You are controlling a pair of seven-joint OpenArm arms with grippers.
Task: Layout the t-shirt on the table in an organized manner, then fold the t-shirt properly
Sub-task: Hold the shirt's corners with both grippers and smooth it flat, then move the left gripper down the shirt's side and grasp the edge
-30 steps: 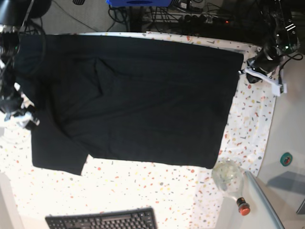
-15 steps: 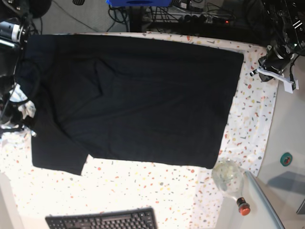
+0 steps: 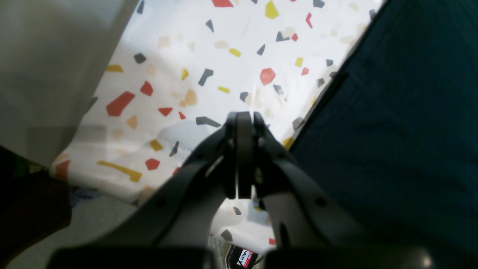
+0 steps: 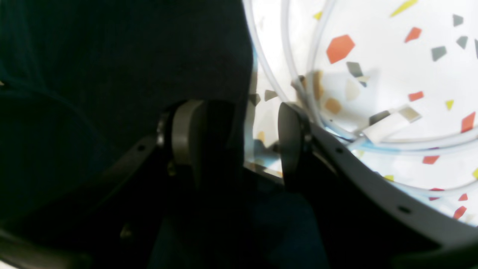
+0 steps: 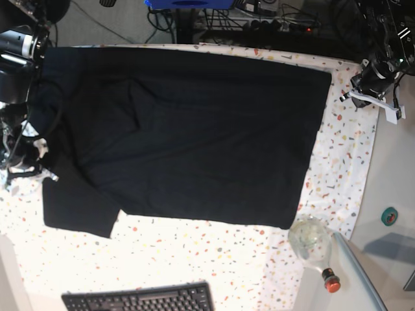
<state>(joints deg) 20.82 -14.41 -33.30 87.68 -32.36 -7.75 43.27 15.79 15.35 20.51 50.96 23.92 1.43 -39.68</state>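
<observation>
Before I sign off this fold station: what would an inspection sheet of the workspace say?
Surface: table, speckled white.
Job's things: t-shirt spread flat; sleeve at lower left.
Clutter: keyboard at near edge; bottle on its side; tape roll.
End effectors: left end effector shut, empty, beside the shirt's edge; right end effector open over the shirt's edge.
Cables: white cable by right end effector.
Surroundings: dark cables behind table.

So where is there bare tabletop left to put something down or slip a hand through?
Free: the table strip between the t-shirt hem and the keyboard, and the band right of the t-shirt, up to the left gripper. Crowded: the bottle corner, and the sleeve end where the right gripper sits at the cloth edge.
</observation>
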